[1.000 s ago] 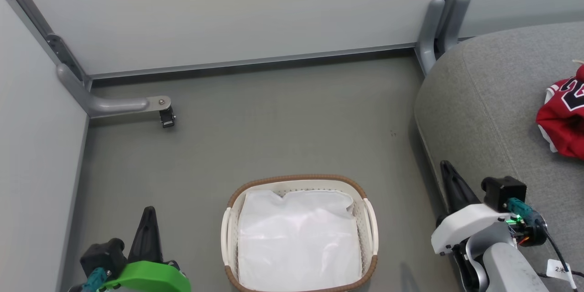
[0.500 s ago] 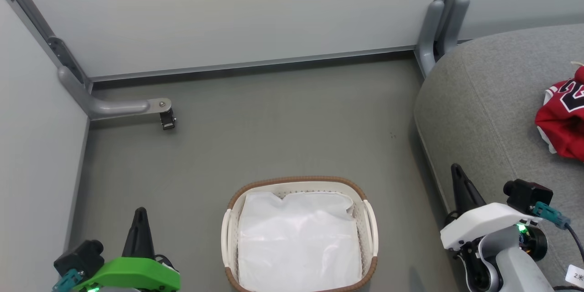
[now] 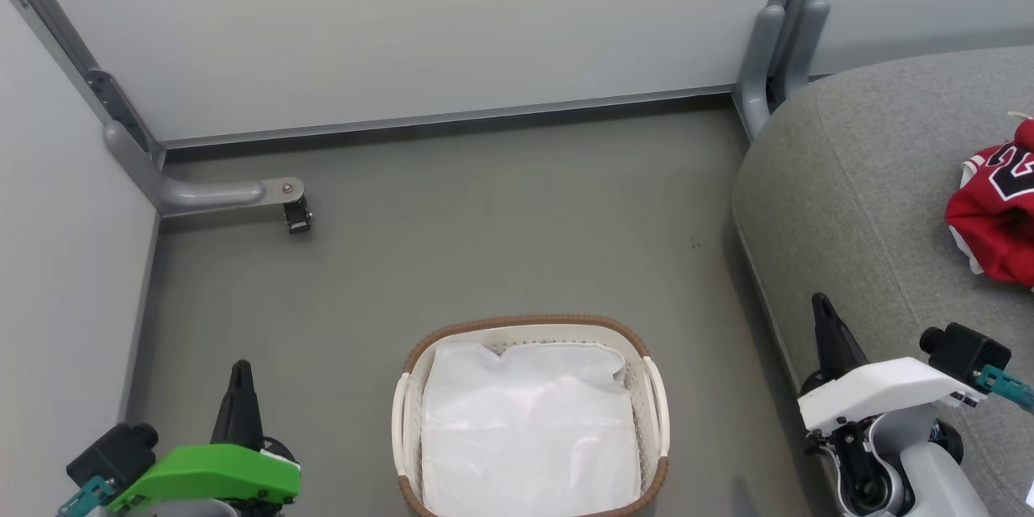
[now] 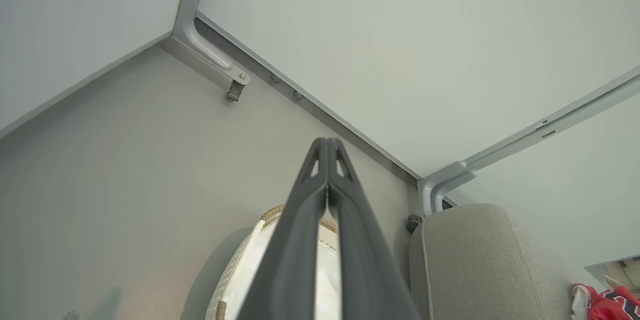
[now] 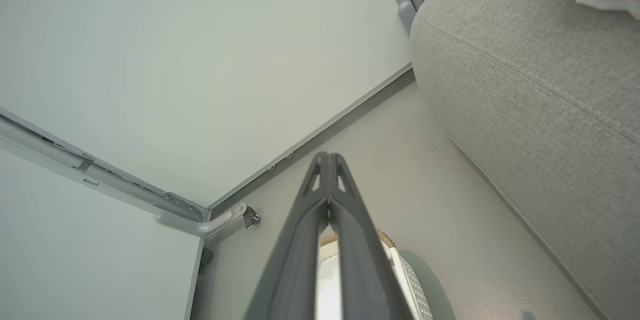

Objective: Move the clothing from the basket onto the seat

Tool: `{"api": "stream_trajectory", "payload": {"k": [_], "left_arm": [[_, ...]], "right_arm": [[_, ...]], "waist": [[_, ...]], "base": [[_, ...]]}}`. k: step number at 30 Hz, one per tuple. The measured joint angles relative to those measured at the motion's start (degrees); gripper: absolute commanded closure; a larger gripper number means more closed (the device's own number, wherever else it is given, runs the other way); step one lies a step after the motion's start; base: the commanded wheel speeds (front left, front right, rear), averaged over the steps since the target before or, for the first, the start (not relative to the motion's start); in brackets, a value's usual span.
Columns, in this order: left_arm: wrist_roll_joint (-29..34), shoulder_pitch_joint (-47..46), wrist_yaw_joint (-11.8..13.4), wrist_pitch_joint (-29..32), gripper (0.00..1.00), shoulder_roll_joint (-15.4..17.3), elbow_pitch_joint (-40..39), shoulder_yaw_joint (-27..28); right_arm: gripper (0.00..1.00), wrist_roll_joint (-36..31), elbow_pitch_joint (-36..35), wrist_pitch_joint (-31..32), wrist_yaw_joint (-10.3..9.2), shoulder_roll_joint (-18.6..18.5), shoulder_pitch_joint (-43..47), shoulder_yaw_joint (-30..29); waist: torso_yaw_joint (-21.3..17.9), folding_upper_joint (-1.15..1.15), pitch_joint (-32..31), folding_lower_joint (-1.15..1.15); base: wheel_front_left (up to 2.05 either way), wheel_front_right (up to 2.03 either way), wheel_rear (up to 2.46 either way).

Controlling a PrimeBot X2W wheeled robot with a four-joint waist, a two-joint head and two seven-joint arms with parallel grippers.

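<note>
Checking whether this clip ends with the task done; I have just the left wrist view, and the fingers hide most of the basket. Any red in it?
Observer: No; in the head view the basket holds its white liner and nothing red.
Operator: Is the right gripper carrying anything?
Observer: No; in its wrist view the right gripper is shut and empty.
Operator: Is the red at my corner on the seat?
Observer: Yes; in the head view the jersey lies on top of the seat.

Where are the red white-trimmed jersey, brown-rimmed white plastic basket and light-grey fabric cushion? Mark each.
Red jersey (image 3: 995, 230): head view, red folds.
White plastic basket (image 3: 525, 321): head view, far brown rim.
Light-grey fabric cushion (image 3: 848, 178): head view, bare upholstery.
</note>
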Motion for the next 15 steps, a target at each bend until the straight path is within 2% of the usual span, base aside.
{"api": "stream_trajectory", "payload": {"k": [15], "left_arm": [[-10.7, -0.9, -0.7, 2.9, 1.00, 0.0, -0.5, 1.3]], "right_arm": [[1.00, 11.6, -1.8, 3.0, 0.00, -0.1, 0.7, -1.2]], "waist": [[0.0, 0.00, -0.5, 0.00]], "base": [[0.00, 0.00, 0.00]]}}
